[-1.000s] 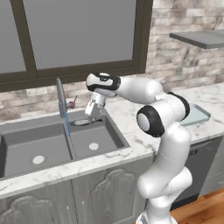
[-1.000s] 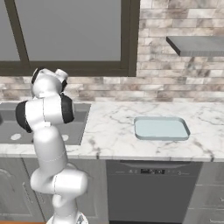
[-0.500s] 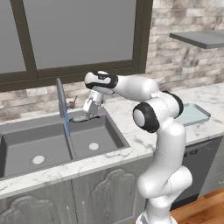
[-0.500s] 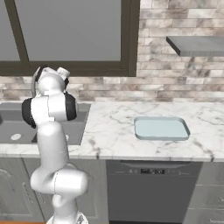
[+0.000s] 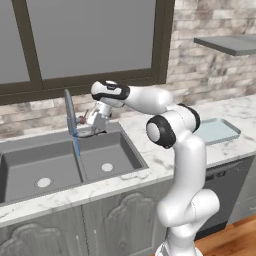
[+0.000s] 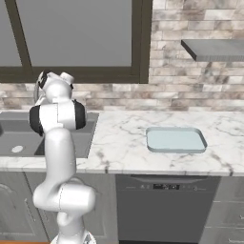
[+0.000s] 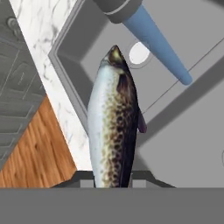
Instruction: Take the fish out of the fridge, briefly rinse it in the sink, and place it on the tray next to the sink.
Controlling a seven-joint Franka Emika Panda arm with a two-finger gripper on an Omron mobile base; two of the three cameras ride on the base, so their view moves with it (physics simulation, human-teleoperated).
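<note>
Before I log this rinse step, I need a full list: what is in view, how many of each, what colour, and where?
fish: one, dark speckled back with pale belly, between the gripper's fingers, above the sink.
sink: one, dark grey, two basins with round drains, set in the counter.
faucet: one, thin grey, upright behind the basins.
water stream: one, blue, running from the spout beside the fish.
tray: one, pale blue-grey, on the counter right of the sink, nothing on it.
counter: one, white marble.
window: one, dark frame, above the sink.
shelf: one, grey, on the brick wall.
dishwasher: one, dark grey, under the counter.
gripper: one, shut on the fish, by the faucet.
</note>
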